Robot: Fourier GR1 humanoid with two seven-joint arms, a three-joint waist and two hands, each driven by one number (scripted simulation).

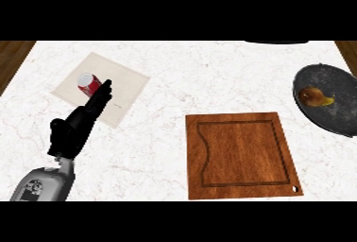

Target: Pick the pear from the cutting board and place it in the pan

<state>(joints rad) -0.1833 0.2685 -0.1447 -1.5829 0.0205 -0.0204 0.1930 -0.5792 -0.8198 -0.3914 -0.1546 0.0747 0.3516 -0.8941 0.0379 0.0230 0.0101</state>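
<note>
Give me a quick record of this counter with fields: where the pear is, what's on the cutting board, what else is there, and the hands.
pear: small brown-yellow pear lying in the dark grey round pan at the right edge
cutting board: brown wooden cutting board, nothing on it
other items: red and white can on a beige square mat, upper left
surface: white marble counter
left hand: black left hand, fingers straight, pointing toward the can
right hand: not in view

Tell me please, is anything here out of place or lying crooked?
Nothing looks spilled or damaged. The pear lies in the pan, and the cutting board is bare. Only the pale mat under the red can lies turned against the counter's edges.
</note>
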